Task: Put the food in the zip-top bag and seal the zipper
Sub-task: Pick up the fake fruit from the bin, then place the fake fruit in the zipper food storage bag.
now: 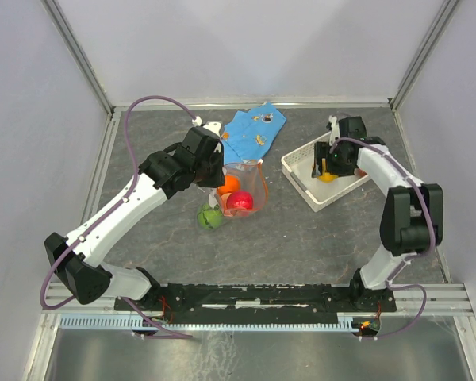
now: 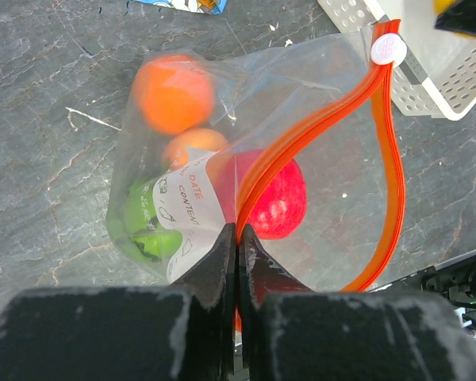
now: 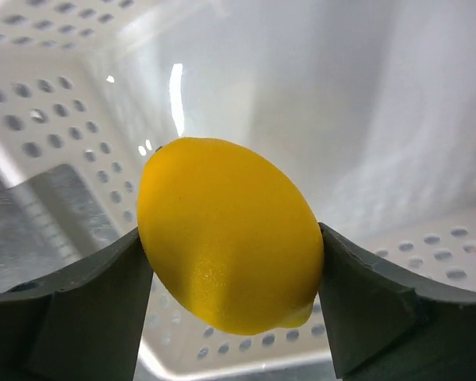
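1. Pinching zipper [image 2: 301, 143] with left gripper [image 2: 237, 234], jaws pressed tight on the strip at the near end.
2. Holding bag [image 2: 333, 206] mouth gaping open just beyond those fingertips, slider [image 2: 387, 49] at the far end.
3. Keeping orange, peach, red and green food [image 2: 274, 202] inside, just ahead.
4. Clamping lemon [image 3: 230, 234] between part-open jaws of right gripper [image 3: 232, 262], down inside basket [image 3: 55, 103], well apart from bag.

Clear crinkly zip-top bag [image 1: 242, 193] is lying mid-table, round plastic toy fruits [image 2: 174, 94] sitting inside it. Blue patterned cloth [image 1: 254, 131] is lying just behind it. White lattice basket [image 1: 298, 181] is standing to its right, yellow plastic lemon [image 3: 230, 234] sitting inside
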`<state>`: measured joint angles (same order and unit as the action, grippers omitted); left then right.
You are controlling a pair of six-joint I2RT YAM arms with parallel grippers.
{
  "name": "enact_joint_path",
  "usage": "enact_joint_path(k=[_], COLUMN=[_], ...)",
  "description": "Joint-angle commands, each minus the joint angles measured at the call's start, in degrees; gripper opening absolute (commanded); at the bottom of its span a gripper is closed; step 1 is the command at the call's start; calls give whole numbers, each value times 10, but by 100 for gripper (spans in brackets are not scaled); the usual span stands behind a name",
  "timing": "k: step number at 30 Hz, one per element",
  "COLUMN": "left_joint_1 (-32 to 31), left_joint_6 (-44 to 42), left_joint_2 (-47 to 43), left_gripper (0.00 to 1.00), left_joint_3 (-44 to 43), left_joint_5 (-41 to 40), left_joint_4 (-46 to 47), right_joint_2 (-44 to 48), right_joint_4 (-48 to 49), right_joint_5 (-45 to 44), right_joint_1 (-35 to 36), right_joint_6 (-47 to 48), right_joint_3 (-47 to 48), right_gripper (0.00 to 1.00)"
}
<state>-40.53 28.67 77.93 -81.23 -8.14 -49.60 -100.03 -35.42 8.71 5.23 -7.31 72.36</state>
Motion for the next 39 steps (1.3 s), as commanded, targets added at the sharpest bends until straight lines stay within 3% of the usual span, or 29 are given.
enact_joint_path(k=[1,7,14,29,39], left_joint_1=[0,0,0,0,0], left_joint_6=[-6,-16,-23,-16,-8], left_joint_2=[-20,-22,-7,4,0], left_gripper=[3,3,3,3,3], left_joint_3=[-1,6,-3,-5,2], left_joint_5=[-8,1,-5,18,17], left_joint_4=[18,38,28,34,43], right_joint_2=[85,186,234,178,112], right_joint_4=[-22,-88,-116,-102,-25], right_joint_5=[-9,-15,-16,-7,-14], right_joint_1=[3,54,188,370,403], right_joint_6=[-51,-68,-125,-200,-248], right_joint_3=[11,24,68,166,133], right_gripper=[50,48,48,49,52])
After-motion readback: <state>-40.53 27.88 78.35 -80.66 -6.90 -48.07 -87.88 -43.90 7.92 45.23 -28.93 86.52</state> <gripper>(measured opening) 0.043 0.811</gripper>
